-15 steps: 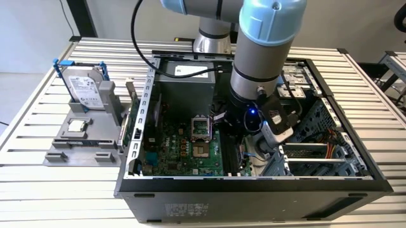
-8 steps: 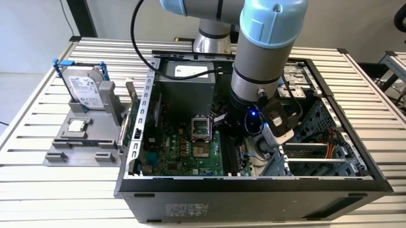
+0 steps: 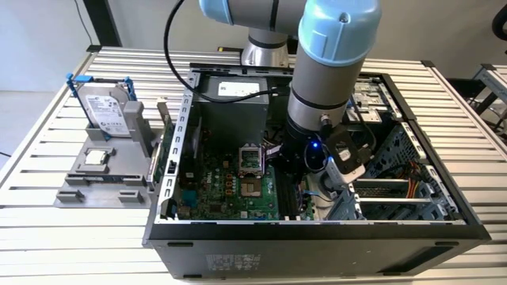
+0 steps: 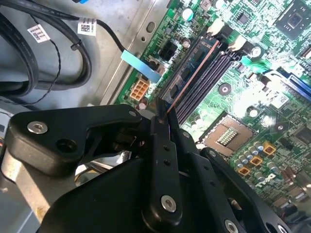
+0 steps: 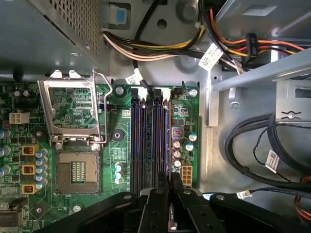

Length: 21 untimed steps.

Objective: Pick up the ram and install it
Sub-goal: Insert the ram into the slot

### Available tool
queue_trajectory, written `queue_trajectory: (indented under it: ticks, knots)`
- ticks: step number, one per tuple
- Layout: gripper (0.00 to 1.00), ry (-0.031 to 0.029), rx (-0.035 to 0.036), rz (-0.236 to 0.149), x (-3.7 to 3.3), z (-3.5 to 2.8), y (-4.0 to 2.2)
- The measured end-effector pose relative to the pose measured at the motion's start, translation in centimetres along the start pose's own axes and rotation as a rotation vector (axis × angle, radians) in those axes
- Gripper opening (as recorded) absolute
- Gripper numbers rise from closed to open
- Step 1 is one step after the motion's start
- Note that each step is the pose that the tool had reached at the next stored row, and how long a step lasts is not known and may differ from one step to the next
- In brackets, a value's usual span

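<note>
Gripper [image 4: 164,127] down inside the open computer case [image 3: 317,228], over the memory slots [image 5: 149,141] just beside the processor socket [image 5: 77,171] on the motherboard [image 3: 230,196]. Jaws pinching the ram [image 4: 192,77] by its top edge, stick held edge-on along the slots. Hard drive [image 3: 107,110] upright in grey holder on worktop [image 3: 47,237], well apart from the case.

Matt black plastic gripper [image 4: 163,114]; glossy green motherboard [image 5: 116,145] — bare grey metal case [image 3: 317,231].

tool [image 5: 170,204] over memory slots [image 5: 149,138]
</note>
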<state>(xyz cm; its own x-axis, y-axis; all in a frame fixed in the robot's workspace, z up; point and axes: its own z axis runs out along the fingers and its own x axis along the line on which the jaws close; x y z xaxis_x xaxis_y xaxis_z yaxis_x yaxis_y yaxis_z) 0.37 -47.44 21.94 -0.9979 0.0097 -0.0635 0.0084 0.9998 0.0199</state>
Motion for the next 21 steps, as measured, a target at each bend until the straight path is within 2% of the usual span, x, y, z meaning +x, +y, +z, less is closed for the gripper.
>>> queue_trajectory:
  ticks: [10, 12, 16, 21]
  knots:
    - [0.0, 0.0092, 0.0001, 0.0, 0.0, 0.27, 0.0]
    - [0.0, 0.0096, 0.0001, 0.001, 0.0, 0.24, 0.0]
    - [0.0, 0.0102, 0.0001, 0.001, -0.05, -0.31, 0.01]
    - [0.0, 0.0102, 0.001, 0.018, -0.06, -0.3, 0.01]
